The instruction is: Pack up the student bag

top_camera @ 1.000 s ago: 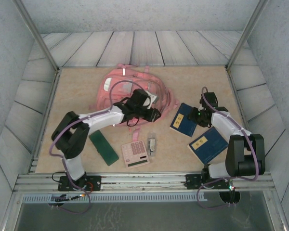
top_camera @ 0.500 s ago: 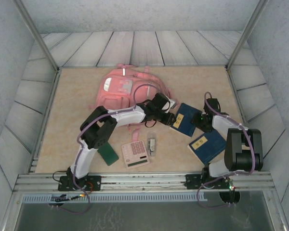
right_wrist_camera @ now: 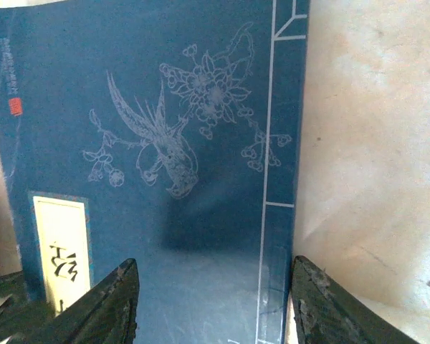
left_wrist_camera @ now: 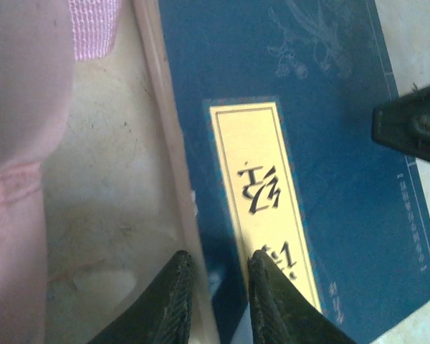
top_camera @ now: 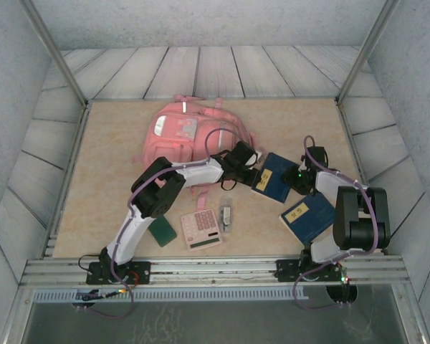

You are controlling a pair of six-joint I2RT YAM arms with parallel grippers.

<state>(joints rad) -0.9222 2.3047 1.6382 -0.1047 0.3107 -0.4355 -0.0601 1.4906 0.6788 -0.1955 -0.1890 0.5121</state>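
The student bag (top_camera: pixel 179 132), a pink backpack, lies flat at the back centre of the table, and its fabric (left_wrist_camera: pixel 14 107) fills the left of the left wrist view. A blue book (top_camera: pixel 274 180) with a yellow title label lies just right of it. My left gripper (top_camera: pixel 254 172) (left_wrist_camera: pixel 221 256) is shut on the book's (left_wrist_camera: pixel 330 143) left edge, with the pale page edge between its narrow jaws. My right gripper (top_camera: pixel 295 175) (right_wrist_camera: pixel 215 264) stands open over the book's (right_wrist_camera: pixel 165 107) right edge, one finger above the cover and one above the table.
A second blue book (top_camera: pixel 308 215) lies at the front right, beside the right arm. A pink calculator (top_camera: pixel 202 229), a green flat case (top_camera: pixel 161 231) and a small grey item (top_camera: pixel 227 213) lie near the front centre. Metal rails border the table.
My left arm has swung right from over the bag to the blue book's left edge, and its jaws have narrowed. The right gripper shifted slightly along the book's right edge.
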